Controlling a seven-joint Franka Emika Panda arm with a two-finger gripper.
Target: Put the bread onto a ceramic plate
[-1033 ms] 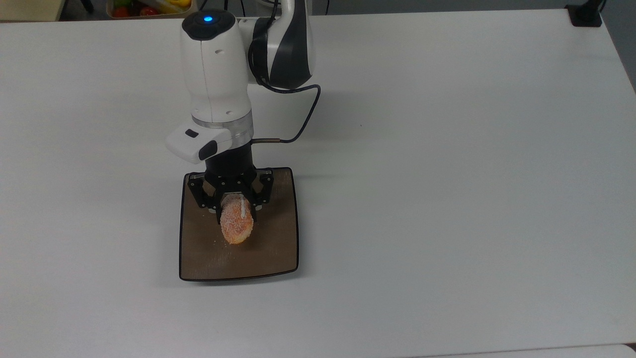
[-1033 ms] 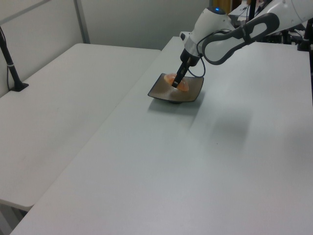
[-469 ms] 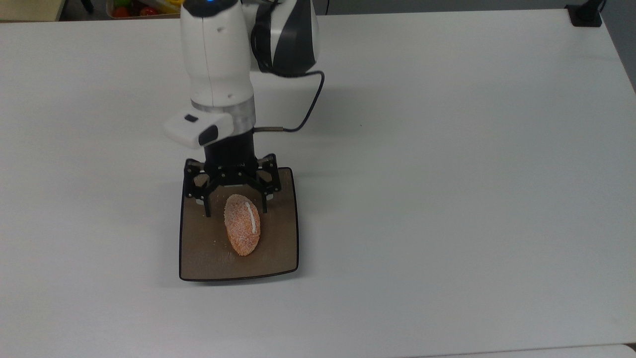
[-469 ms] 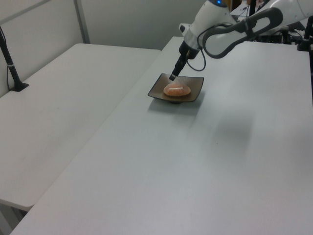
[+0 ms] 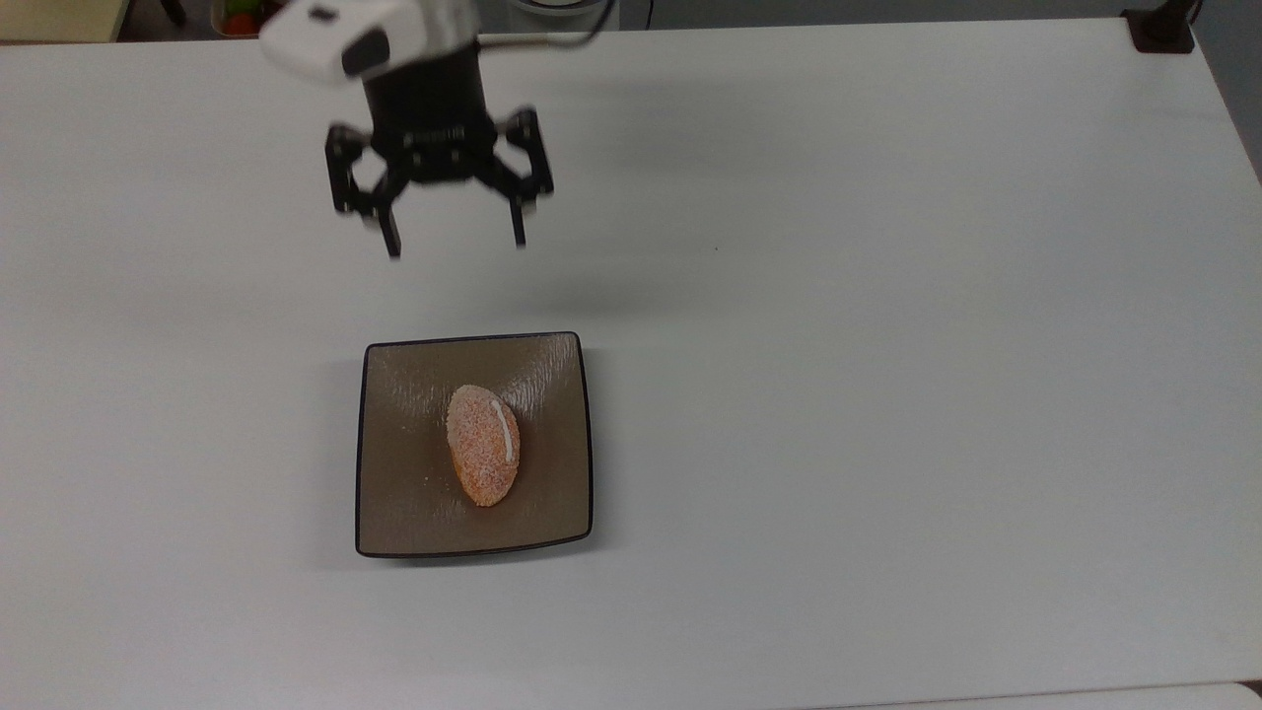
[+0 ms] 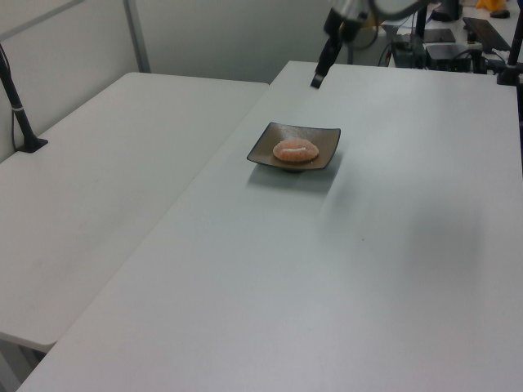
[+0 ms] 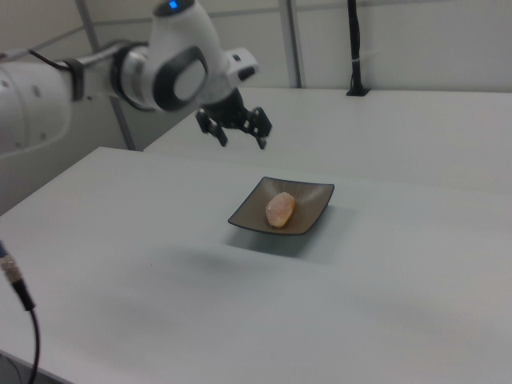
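Note:
The bread (image 5: 482,445), a small oval orange-brown roll with a short white stripe, lies in the middle of the square brown ceramic plate (image 5: 399,513) on the white table. The bread (image 6: 296,150) and plate (image 6: 263,145) also appear in the left view, and the bread (image 7: 279,208) rests on the plate (image 7: 316,200) in the right view. My gripper (image 5: 455,247) hangs open and empty, raised well above the table, beyond the plate's far edge in the top view. The same gripper (image 7: 242,144) is up and to the right view's left of the plate, and the gripper (image 6: 317,81) hovers behind the plate.
A black post base (image 5: 1161,30) sits at the table's far right corner in the top view. A bin with colourful items (image 5: 258,16) lies beyond the far edge. A second white table (image 6: 106,163) adjoins at the left view's left, with a black post (image 6: 20,114) on it.
The gripper let go of the bread, opened wide, then rose and drew back away from the plate. The bread settled flat on the plate and stays there.

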